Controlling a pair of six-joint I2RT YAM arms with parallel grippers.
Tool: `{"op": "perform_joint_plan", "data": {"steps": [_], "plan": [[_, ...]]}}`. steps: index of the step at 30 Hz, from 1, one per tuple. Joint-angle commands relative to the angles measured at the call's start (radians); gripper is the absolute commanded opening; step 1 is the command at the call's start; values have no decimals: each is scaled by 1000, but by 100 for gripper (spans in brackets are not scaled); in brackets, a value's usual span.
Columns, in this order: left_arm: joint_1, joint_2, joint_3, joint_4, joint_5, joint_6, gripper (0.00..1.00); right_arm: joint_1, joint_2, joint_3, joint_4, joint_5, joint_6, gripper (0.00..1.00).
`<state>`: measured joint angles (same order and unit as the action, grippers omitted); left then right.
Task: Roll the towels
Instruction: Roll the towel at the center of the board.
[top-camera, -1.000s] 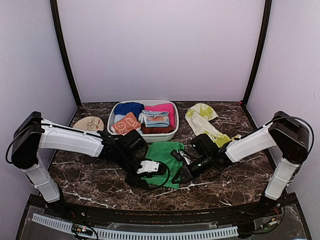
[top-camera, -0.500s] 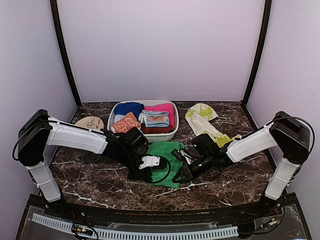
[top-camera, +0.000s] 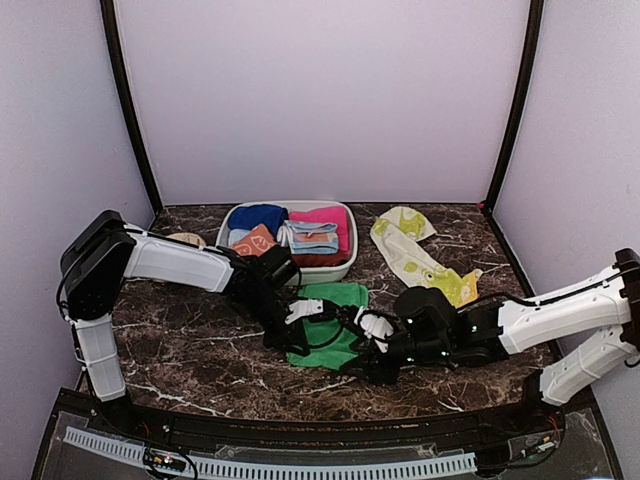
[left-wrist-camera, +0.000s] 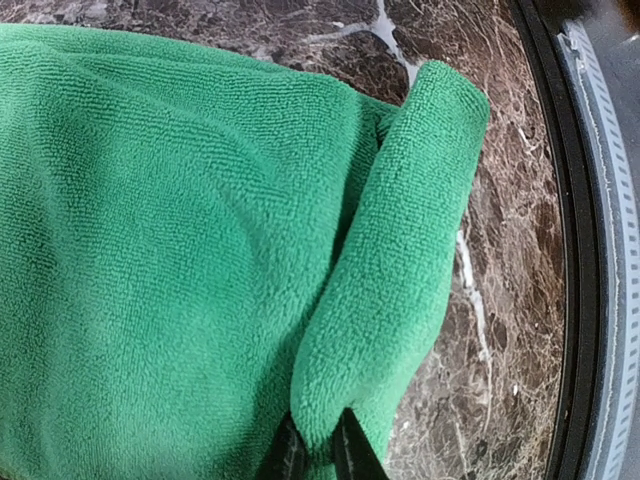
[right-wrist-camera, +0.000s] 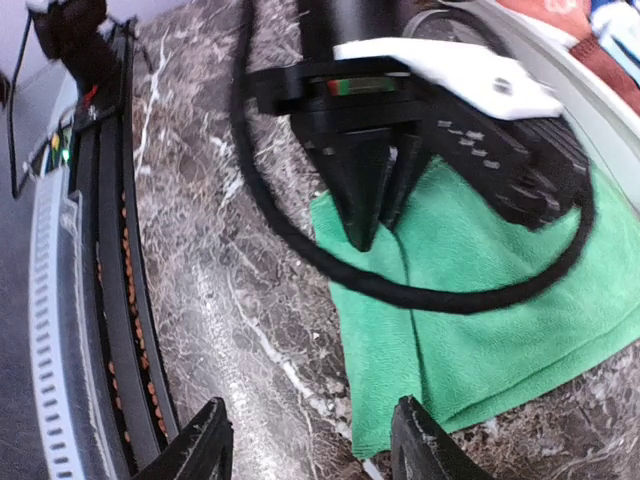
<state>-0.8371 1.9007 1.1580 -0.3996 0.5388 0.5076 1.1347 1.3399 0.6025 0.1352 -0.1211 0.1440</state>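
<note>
The green towel (top-camera: 338, 295) lies long from far to near. The left pincer (left-wrist-camera: 320, 445) pinches its folded edge. The right pincer (right-wrist-camera: 310, 440) is released.

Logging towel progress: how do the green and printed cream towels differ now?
The green towel is plain; the printed towel is cream with yellow-green shapes. The green towel has an edge folded over, pinched in the left gripper; the printed towel lies untouched. Both lie on the table, not yet rolled.
</note>
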Motion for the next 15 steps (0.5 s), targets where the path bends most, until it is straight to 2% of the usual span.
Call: {"op": "perform_joint_plan", "data": {"steps": [1,4,7,11,15], "plan": [[7,39,16,-50,-22,-7,9,155,88,102,-145,271,-270,53],[10,48,14,-51,-25,2,9,244,182,173,-197,416,-380,51],[17,59,16,-53,-23,10,9,278,241,191,-137,540,-478,49],[35,61,15,-68,-34,35,9,278,324,201,-76,582,-581,49],[41,61,16,-79,-26,47,9,253,388,191,-4,602,-619,50]]}}
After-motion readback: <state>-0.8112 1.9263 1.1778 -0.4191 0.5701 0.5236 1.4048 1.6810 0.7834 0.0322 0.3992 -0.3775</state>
